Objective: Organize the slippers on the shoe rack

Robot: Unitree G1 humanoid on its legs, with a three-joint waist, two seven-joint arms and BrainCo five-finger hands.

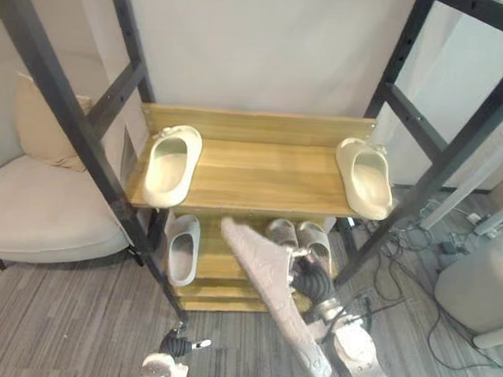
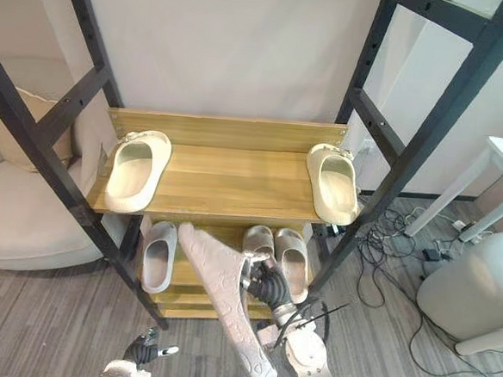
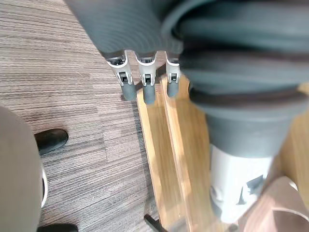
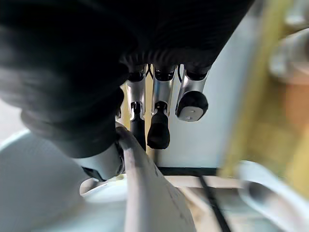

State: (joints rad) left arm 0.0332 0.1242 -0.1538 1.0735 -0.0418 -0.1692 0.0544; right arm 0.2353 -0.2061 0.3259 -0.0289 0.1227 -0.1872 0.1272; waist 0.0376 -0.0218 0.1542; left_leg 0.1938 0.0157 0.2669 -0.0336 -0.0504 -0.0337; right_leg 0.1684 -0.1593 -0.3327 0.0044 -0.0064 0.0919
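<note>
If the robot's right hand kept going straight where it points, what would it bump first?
Probably the grey slippers on the lower shelf; the right hand, gripping a pale slipper, points toward them, though depth is unclear.

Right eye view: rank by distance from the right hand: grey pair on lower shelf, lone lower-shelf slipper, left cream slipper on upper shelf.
From the right hand, gripping the held slipper:
1. Grey pair, lower shelf, just beyond the hand.
2. Lone slipper, lower shelf, left.
3. Cream slipper, upper shelf, far left.
</note>
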